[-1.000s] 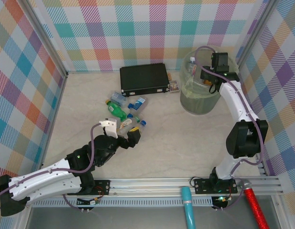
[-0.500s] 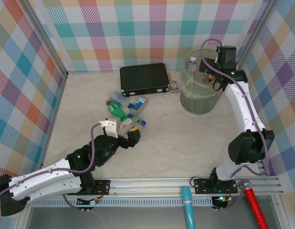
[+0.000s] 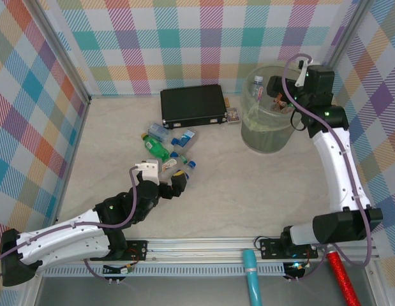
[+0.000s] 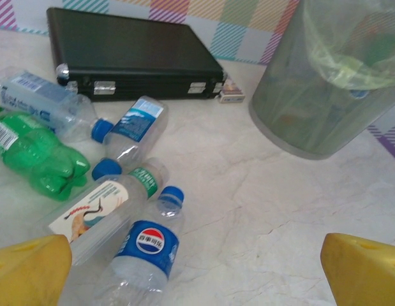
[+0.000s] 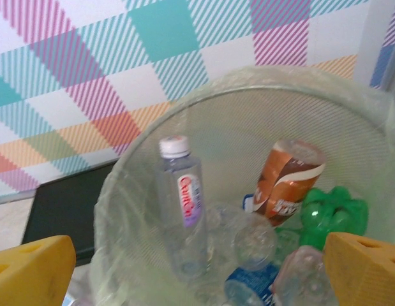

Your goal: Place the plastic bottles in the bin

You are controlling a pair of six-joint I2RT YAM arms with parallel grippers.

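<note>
Several plastic bottles point(image 3: 165, 150) lie in a cluster on the table left of centre. My left gripper point(image 3: 164, 176) hovers open just in front of them, with nothing between its yellow fingertips point(image 4: 31, 268). Nearest to it are a blue-labelled bottle point(image 4: 146, 252) and a white-labelled one point(image 4: 104, 207), with a green bottle point(image 4: 37, 156) further left. The pale-green bin point(image 3: 267, 124) stands at the back right. My right gripper point(image 3: 290, 86) hangs open and empty over its rim point(image 5: 248, 95). Inside are a white-capped bottle point(image 5: 184, 204), a brown-labelled one point(image 5: 290, 182) and a green one point(image 5: 334, 213).
A flat black case point(image 3: 193, 105) lies against the back wall, with a small box point(image 3: 233, 116) beside it. Checked walls close in the table on three sides. Bare marble table point(image 4: 267, 210) stretches between the bottles and the bin.
The right gripper has opened wide and risen higher over the bin. The left arm has shifted only slightly.
</note>
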